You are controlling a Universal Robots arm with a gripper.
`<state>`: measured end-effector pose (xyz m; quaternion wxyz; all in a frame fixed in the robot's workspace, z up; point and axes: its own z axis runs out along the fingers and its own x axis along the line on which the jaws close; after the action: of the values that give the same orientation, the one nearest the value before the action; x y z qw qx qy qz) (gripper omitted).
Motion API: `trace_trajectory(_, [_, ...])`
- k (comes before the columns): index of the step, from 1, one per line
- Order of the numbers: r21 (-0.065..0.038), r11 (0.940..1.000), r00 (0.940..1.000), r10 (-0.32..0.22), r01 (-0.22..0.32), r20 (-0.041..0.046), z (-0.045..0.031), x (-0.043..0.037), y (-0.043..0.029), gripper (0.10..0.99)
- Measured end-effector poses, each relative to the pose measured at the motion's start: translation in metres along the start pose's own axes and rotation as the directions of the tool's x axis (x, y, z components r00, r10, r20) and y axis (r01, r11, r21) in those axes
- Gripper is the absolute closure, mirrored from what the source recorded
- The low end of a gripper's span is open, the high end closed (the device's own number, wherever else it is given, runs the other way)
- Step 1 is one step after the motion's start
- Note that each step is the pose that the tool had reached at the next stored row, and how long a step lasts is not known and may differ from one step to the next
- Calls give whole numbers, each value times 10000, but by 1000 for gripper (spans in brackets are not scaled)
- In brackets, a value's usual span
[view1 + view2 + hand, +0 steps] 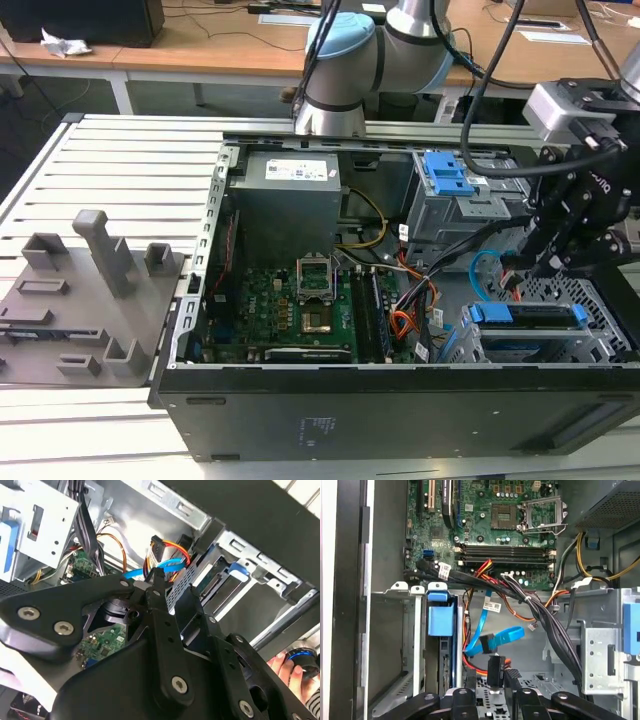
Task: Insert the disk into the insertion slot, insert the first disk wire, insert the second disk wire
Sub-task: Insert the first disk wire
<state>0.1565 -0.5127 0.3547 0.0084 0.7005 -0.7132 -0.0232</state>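
Gripper (pixel 548 264) down inside the open computer case (pixel 400 420), on the exterior view's right. We cannot tell whether it is clamped on anything or merely close. In both wrist views its tip (pixel 502 674) (pixel 172 592) sits right against the loose end of the blue wire (pixel 492 639) (pixel 140 573). Contact looks likely to us, but a grasp is not confirmed.

Just beside the tip is a bundle of red and orange wires (pixel 172 547) ending in a black connector (pixel 156 542), hanging free.

Disk (pixel 525 316): lying in the insertion slot (pixel 603 322), with its blue carrier front flush along the bay's open edge. The first wrist view shows the same carrier (pixel 441 622) edge-on between the cage walls (pixel 417 645). We judge step one done.

Wires: the blue wire loops slack in the gap between the cage and the motherboard (pixel 290 300) and runs back toward the board. Its free end is near the disk, and we see no sign that it is mated. The disk's rear sockets are hidden by the gripper, so neither plug can be confirmed as seated.

Status, our estimate: disk in, first wire in hand or about to be, second wire untouched.
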Motion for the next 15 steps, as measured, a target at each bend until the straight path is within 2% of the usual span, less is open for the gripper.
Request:
trace_trajectory(4, [0,10000,10000,-1,1,-40,29,1,31,725])
trace_trajectory(10, [5,10000,10000,1,-1,-43,30,1,49,725])
trace_trajectory(11, [5,10000,10000,0,0,-43,30,1,49,741])
trace_trajectory(13, [5,10000,10000,1,-1,-43,30,1,51,871])
trace_trajectory(15, [5,10000,10000,1,-1,-42,30,1,53,906])
